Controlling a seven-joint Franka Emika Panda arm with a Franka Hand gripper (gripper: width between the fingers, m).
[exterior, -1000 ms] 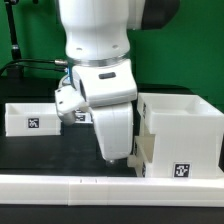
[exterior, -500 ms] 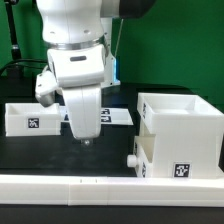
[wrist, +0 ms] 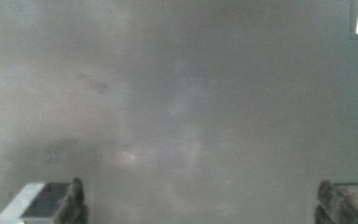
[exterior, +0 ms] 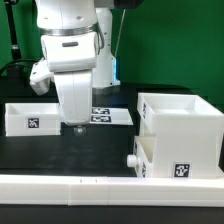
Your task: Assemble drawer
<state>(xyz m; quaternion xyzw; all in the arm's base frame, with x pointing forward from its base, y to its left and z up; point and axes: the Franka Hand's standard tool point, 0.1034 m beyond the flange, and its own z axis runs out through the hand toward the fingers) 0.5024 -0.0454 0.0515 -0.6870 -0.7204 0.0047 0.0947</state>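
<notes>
Gripper (exterior: 77,126) points down, low over the black table (exterior: 40,155), its fingers (wrist: 55,203) spread wide with nothing between them. The drawer housing (exterior: 185,122) stands at the exterior view's right. The long white rail (exterior: 80,185) lies in front. One open-top tray (exterior: 28,118) sits at the left, near the gripper. A second tray (exterior: 150,152), with a round knob (exterior: 133,159), sits partly inside the housing.

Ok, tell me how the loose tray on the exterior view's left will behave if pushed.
The tray looks like a thin-walled open-top plastic box, so probably stiff and light for its size. It sits low and flat on the dark table, so it would likely slide rather than tip. An off-centre push might turn it.
</notes>
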